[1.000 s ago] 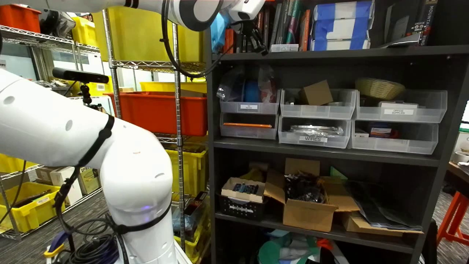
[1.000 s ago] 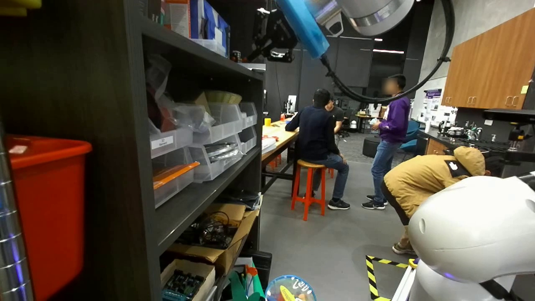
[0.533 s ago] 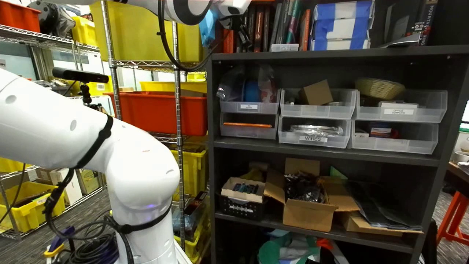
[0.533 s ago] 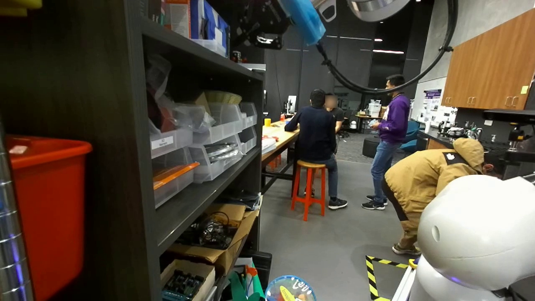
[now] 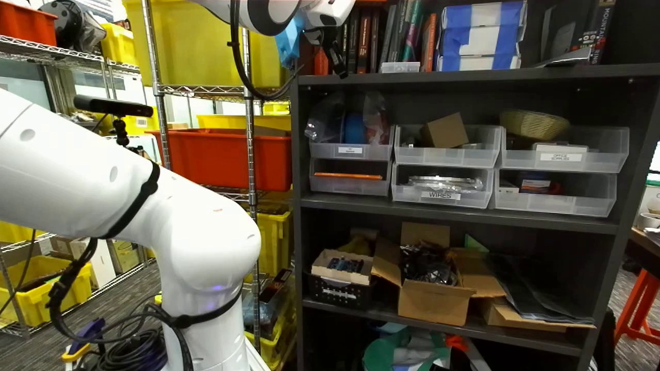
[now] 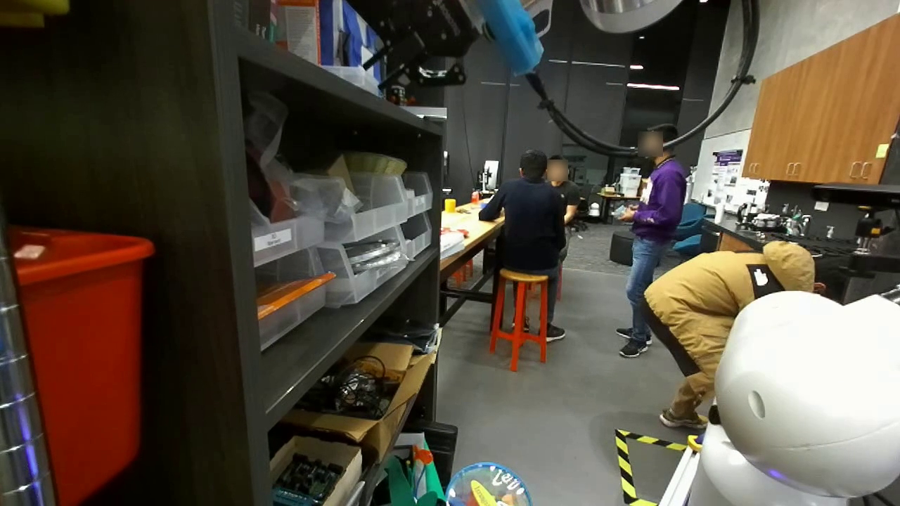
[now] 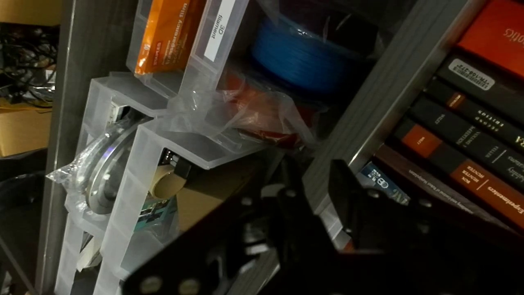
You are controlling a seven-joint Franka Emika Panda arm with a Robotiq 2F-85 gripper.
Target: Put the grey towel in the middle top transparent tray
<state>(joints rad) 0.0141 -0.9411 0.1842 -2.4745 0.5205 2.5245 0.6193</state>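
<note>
The translucent whitish-grey rectangular plastic tray with a low front lip point(image 5: 447, 156) stands upright, open at top and front, partly filled, in the middle of the upper row, stacked on the like translucent plastic bin labelled WIRES point(image 5: 472, 200)

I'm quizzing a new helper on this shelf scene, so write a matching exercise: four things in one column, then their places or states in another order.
1. middle top transparent tray
2. woven basket
3. orange pack
4. gripper

A. jaws apart
B. in the bin below the blue spool
C. directly above the WIRES bin
D. above the OFFICE SUPPLIES label

Pairs: 1-C; 2-D; 3-B; 4-A
</note>
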